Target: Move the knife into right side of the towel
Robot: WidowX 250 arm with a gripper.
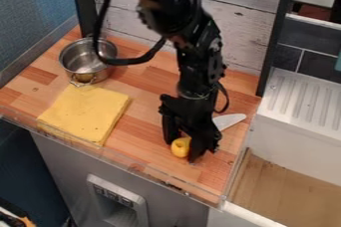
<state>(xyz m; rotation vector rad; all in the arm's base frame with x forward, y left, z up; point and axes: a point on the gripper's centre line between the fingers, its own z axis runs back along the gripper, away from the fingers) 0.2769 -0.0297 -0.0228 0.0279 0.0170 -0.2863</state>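
- Hanging over the right part of the wooden counter [143, 94], one black two-finger gripper [182, 149] pointed down near the front edge.
- Its two jaws stood spread, one on either side of the knife's yellow handle.
- One knife [230, 120] lay at the gripper, to the right of the towel and well apart from it; its single pale blade stuck out behind the gripper, toward the right edge of the counter.
- One yellow towel [83, 114], a rough square, lay flat on the left part of the counter, near the front edge.
- One metal saucepan [72, 60] with loop handles stood upright just behind the towel.
- Two dark posts rose at the back, one at each side of one panel of whitewashed planks [243, 34].
- One white ridged drainboard [303, 99] was to the right of the counter.
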